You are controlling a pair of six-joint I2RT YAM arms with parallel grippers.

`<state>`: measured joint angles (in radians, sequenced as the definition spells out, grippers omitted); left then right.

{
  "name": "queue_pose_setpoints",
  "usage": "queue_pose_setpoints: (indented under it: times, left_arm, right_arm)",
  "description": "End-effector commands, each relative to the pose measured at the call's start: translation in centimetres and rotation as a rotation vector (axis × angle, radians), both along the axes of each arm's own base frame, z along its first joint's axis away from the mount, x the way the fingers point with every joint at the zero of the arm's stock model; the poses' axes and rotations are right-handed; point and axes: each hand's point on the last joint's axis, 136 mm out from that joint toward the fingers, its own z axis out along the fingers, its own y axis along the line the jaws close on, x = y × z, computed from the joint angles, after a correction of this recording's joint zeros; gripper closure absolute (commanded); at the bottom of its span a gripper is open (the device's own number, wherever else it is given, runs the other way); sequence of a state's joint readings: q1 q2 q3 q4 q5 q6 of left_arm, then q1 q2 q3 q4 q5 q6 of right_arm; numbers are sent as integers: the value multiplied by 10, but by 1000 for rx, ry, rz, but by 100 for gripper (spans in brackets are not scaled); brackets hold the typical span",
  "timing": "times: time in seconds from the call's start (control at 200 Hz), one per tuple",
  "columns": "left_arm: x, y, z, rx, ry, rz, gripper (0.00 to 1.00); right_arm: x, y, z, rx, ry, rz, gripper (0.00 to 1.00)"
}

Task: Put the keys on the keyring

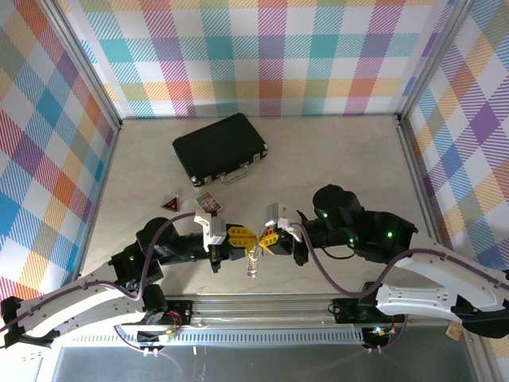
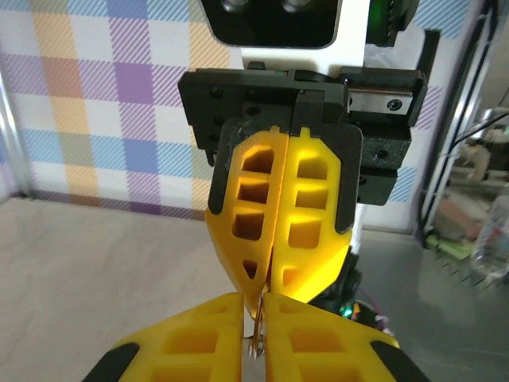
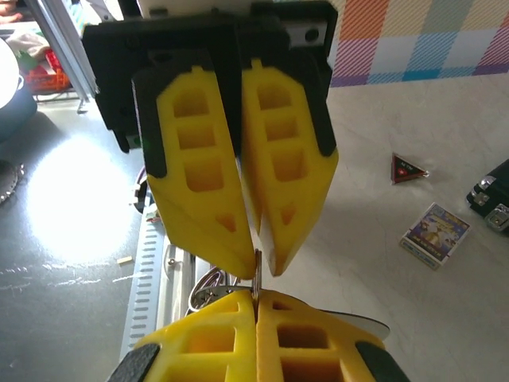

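Observation:
My two grippers meet tip to tip above the table's near edge. The keyring (image 1: 253,256) hangs between them, with keys dangling below it. My right gripper (image 3: 255,298) is shut on the thin ring (image 3: 256,278), pinching its edge. My left gripper (image 2: 254,318) has its jaws a small way apart around the same ring (image 2: 258,322), which lies against one finger with a narrow gap on the other side. From the left wrist, the right gripper (image 2: 266,290) looks tightly closed. A key (image 3: 208,286) and a flat metal blade (image 3: 366,322) hang under the right fingers.
A black case (image 1: 220,148) lies at the back centre. A small card box (image 1: 209,203) and a red triangular piece (image 1: 170,204) lie left of centre, behind the left arm. The metal rail (image 1: 262,306) runs along the table's near edge, under the grippers.

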<state>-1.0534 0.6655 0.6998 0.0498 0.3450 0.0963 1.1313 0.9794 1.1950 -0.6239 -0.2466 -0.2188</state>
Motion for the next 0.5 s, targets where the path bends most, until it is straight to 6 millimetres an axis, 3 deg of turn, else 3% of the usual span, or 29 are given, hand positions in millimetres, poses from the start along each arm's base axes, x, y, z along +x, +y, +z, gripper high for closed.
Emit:
queue_pose_setpoints:
  times: [0.0,0.09,0.235,0.315,0.495]
  left_arm:
    - [3,13,-14,169,-30,51,81]
    - [-1,19,-21,244,-19,39,79]
    - [-8,22,-15,277,-14,9,75]
    - [-8,21,-15,287,-7,1,68]
    - [-10,12,-15,287,7,-34,65]
  right_arm:
    - [-9,-10,1,-58,-28,56,100]
    - [-11,-11,2,-81,-32,74,100]
    - [-12,-10,1,-111,-34,98,100]
    - [-12,-8,0,-127,-30,106,100]
    - [-11,-4,-3,-159,-47,112,100]
